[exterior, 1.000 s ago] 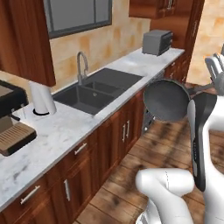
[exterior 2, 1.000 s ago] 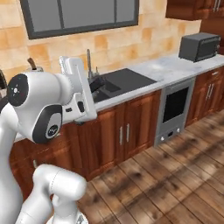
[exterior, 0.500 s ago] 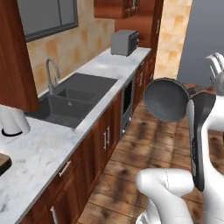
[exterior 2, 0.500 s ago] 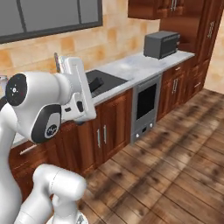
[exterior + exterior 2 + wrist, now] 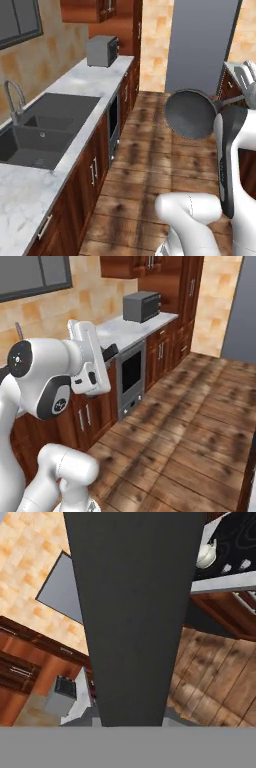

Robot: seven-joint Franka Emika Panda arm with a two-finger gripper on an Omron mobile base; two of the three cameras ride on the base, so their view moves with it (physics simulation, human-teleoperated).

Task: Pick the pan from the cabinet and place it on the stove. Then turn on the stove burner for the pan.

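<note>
wood floor point(image 5: 150, 150) beside marble counter point(image 5: 75, 90); pan point(image 5: 190, 114) aloft.

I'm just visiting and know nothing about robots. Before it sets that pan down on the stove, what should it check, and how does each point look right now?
1. Pan held: ok. The pan hangs in the air over the wooden floor, its handle running straight out from the hand camera.
2. Fingers shut on the handle: ok, judging by the carried pan; the fingers themselves are hidden.
3. Stove in sight: ok. The stove shows in a corner of the hand view.
4. Landing spot free: not ok. A white kettle stands on the stove.
5. Pan level: cannot tell.
6. Knobs reachable: cannot tell; the knobs are far off.
</note>
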